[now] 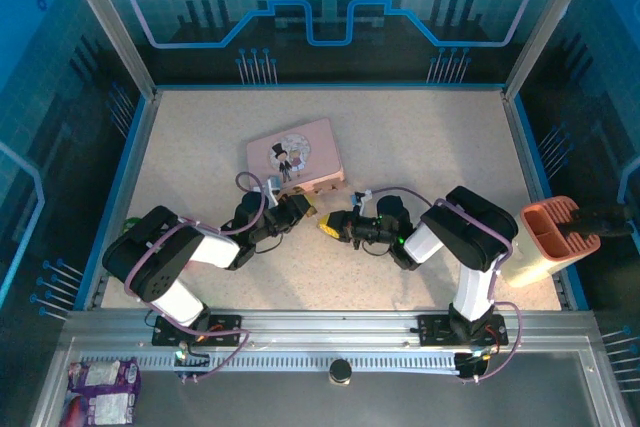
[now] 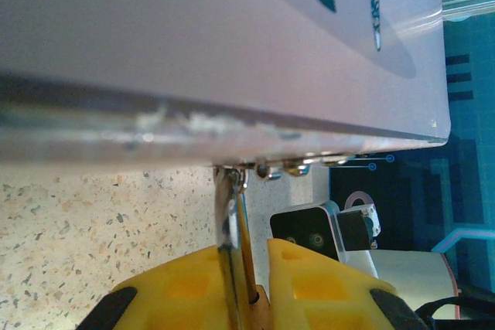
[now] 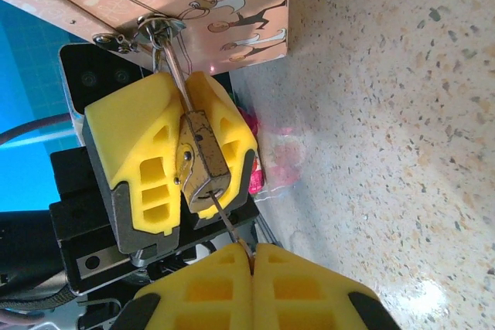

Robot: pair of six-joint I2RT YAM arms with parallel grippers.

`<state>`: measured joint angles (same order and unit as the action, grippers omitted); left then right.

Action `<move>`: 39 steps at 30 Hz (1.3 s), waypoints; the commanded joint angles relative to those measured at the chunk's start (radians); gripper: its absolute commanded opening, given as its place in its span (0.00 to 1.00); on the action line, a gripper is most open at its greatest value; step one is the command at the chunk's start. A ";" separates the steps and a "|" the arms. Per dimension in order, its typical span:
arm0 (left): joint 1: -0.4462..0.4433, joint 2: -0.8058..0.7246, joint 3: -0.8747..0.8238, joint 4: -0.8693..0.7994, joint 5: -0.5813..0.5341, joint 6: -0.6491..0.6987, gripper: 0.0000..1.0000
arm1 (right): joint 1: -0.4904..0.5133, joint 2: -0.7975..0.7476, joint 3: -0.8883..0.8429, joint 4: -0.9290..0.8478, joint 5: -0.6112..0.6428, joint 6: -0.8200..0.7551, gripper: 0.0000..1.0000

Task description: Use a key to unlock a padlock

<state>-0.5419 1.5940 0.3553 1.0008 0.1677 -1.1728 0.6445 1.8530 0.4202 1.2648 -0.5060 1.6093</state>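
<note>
The brass padlock [image 3: 203, 156] is clamped between the yellow fingers [image 3: 139, 152] of my left gripper [image 1: 300, 212]. Its silver shackle [image 3: 174, 67] passes through the latch on the front of the pink tin [image 1: 295, 155]. My right gripper [image 3: 251, 251] is shut on the head of the thin key [image 3: 226, 218], whose tip sits in the keyhole on the padlock's bottom face. In the left wrist view the shackle [image 2: 230, 222] rises from between the fingers of my left gripper [image 2: 251, 268] to the pink tin [image 2: 232, 36]. From above, my right gripper [image 1: 335, 225] faces the left one.
A peach-coloured holder [image 1: 560, 232] stands on a cream block at the table's right edge. A purple snack packet [image 1: 100, 392] lies below the rail at the bottom left. Aluminium posts and blue walls fence the speckled table [image 1: 420, 137].
</note>
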 commanded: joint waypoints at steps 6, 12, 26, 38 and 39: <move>-0.062 -0.007 -0.004 0.124 0.104 -0.024 0.00 | -0.015 -0.013 0.014 0.089 0.103 0.039 0.00; -0.080 -0.016 0.000 0.117 0.093 -0.031 0.00 | -0.012 -0.003 0.014 0.103 0.124 0.063 0.00; -0.118 -0.027 0.010 0.091 0.059 -0.021 0.00 | -0.012 -0.002 0.046 0.084 0.139 0.091 0.00; -0.124 -0.032 0.009 0.073 0.034 -0.006 0.00 | -0.016 -0.030 0.042 0.048 0.159 0.096 0.00; -0.123 -0.034 0.006 0.073 0.025 -0.005 0.00 | -0.017 -0.035 0.042 0.046 0.159 0.098 0.00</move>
<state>-0.5995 1.5951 0.3553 0.9913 0.0391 -1.1717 0.6449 1.8561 0.4129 1.2701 -0.4789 1.6985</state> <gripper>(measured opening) 0.137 0.064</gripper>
